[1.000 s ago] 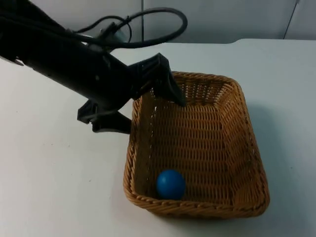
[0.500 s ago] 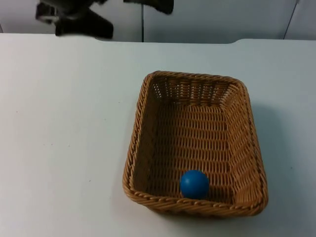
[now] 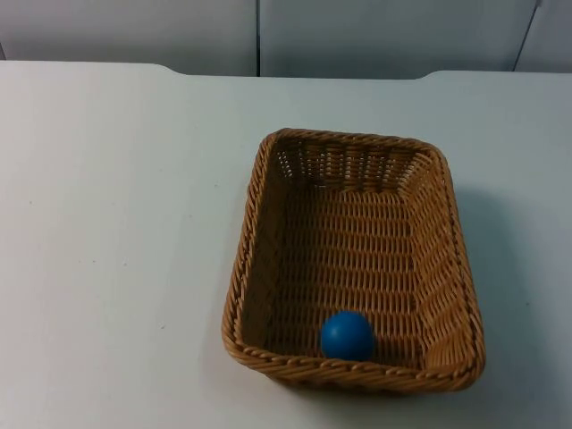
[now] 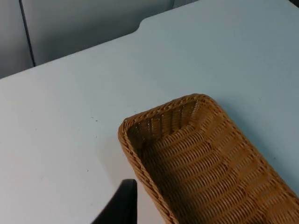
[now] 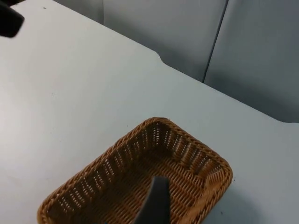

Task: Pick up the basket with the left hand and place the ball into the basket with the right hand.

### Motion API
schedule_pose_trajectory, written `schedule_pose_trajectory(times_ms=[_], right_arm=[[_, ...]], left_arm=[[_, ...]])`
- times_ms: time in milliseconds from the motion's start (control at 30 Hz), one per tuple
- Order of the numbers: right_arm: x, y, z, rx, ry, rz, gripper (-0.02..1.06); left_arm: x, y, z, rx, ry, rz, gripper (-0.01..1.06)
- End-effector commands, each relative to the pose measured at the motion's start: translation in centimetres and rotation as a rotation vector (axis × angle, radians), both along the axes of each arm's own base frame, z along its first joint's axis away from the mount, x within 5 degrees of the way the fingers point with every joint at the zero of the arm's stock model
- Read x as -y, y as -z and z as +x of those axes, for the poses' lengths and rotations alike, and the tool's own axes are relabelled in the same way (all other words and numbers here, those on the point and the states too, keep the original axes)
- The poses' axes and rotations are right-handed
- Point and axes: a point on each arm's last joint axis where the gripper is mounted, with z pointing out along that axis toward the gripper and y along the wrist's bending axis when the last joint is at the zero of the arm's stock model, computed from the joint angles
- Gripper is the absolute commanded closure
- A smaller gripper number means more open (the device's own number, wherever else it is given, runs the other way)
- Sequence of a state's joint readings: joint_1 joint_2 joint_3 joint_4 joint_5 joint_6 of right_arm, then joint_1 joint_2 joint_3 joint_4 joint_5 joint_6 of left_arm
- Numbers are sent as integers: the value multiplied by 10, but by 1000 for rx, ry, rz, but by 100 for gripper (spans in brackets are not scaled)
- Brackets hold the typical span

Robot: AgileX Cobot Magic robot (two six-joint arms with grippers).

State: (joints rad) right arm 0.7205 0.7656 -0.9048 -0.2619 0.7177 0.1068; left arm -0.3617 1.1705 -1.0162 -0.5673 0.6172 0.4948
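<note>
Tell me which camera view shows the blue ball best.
The top view: the blue ball lies in full sight inside the wicker basket, near its front rim. Both wrist views take in the basket's far end, not the ball's spot.

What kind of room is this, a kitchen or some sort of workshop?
Probably a robot test bench, not a kitchen: a bare white table ends at a grey partition wall, and all that is laid out is a wicker basket with a blue ball inside.
</note>
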Motion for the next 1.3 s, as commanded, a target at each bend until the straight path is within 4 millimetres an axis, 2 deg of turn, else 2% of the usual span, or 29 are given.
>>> schedule_pose_trajectory(times_ms=[0,133,167,333,367,500,533,667,700,867,900,1067,1267], right_arm=[[4,13,-7,28,-17,22,28],[15,36,-20,29,-17,47,28],[15,36,-20,29,-17,47,28],[26,49,-34,20,-18,70,28],[26,49,-34,20,-18,70,28],[32,59,-42,-1,-16,78,28],[32,59,-42,-1,-16,78,28],[37,77,-48,-34,-12,63,28],[37,77,-48,-34,-12,63,28],[46,83,-60,-23,-18,84,28],[46,83,-60,-23,-18,84,28],[60,87,-75,-40,-4,79,28],[77,90,-92,-13,8,103,28]], left_arm=[[-7,2,-15,15,-5,11,0],[-18,12,-41,40,-14,21,0],[-18,12,-41,40,-14,21,0],[-38,27,-78,76,-44,76,0],[-38,27,-78,76,-44,76,0],[-56,33,-115,130,-64,100,0],[-56,33,-115,130,-64,100,0],[-72,35,-154,176,-93,76,0],[-72,35,-154,176,-93,76,0],[-96,44,-193,227,-179,95,0],[-96,44,-193,227,-179,95,0],[-114,54,-221,226,-252,124,0],[-121,58,-234,253,-277,115,0]])
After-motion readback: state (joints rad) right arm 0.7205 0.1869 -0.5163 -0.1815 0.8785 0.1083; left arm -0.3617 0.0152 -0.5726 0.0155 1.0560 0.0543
